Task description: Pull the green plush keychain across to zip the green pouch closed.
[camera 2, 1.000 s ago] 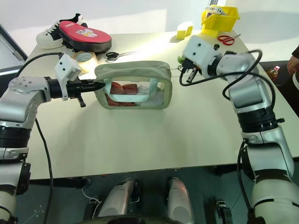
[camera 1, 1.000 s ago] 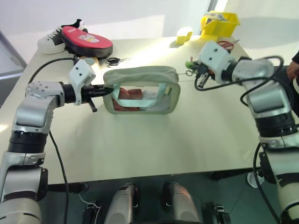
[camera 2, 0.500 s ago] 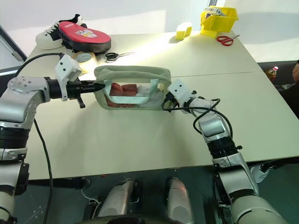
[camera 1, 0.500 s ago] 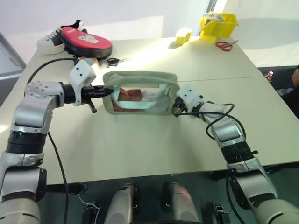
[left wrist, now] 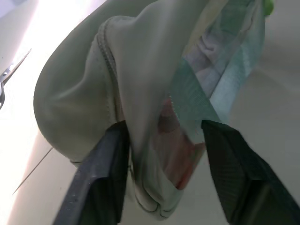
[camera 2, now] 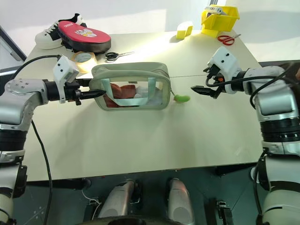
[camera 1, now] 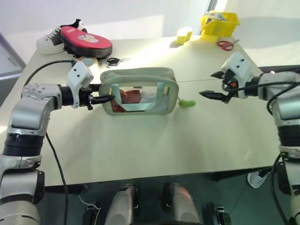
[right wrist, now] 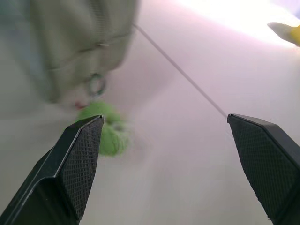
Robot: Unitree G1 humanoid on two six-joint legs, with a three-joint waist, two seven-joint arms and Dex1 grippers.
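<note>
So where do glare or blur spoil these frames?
Eye views: sun glare washes out the table behind the green pouch. Right wrist view: pouch and green plush keychain are smeared soft. Left wrist view: bright glare along one side, pouch fabric readable.

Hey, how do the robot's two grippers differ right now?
The left gripper is at the green pouch, its open fingers straddling the pouch's end; the right gripper hangs over bare table, apart from the pouch and the green plush keychain. The right's jaws stand wider. Both have black fingers and point toward the pouch.
</note>
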